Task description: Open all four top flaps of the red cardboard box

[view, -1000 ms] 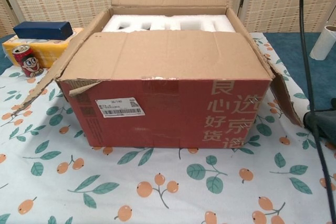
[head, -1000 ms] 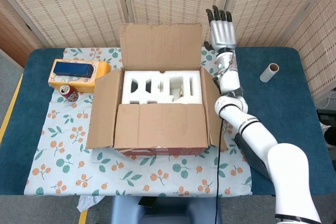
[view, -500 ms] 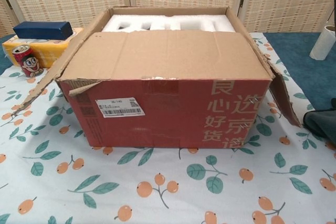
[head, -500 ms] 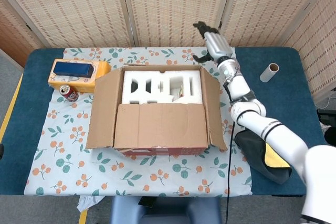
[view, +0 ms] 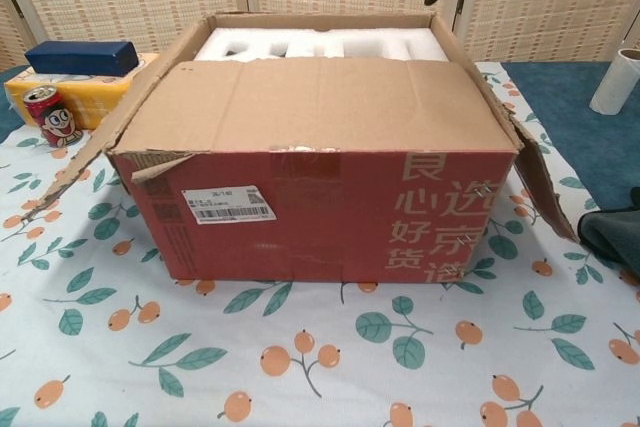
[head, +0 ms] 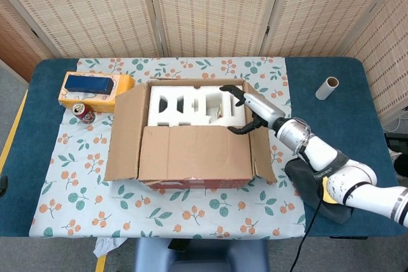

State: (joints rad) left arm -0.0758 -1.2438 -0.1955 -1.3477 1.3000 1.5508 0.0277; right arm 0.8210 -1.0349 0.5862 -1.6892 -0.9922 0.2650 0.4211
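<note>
Your right robot hand point(head: 245, 110) has come forward from behind the red cardboard box point(head: 191, 138) and now hovers over its right side, fingers spread and holding nothing. Your left robot hand just shows a fingertip at the left edge of the head view. You have the box on the floral cloth point(head: 76, 176) mid-surface, its near flap point(head: 194, 152) lying flat over the top, white foam insert point(head: 194, 103) showing behind it.

Woven reed screen panels point(head: 210, 4) along worktop's far edge; blue worktop point(head: 338, 93) under floral cloth point(head: 76, 183); grey floor point(head: 9, 103), yellow stripe at left.
</note>
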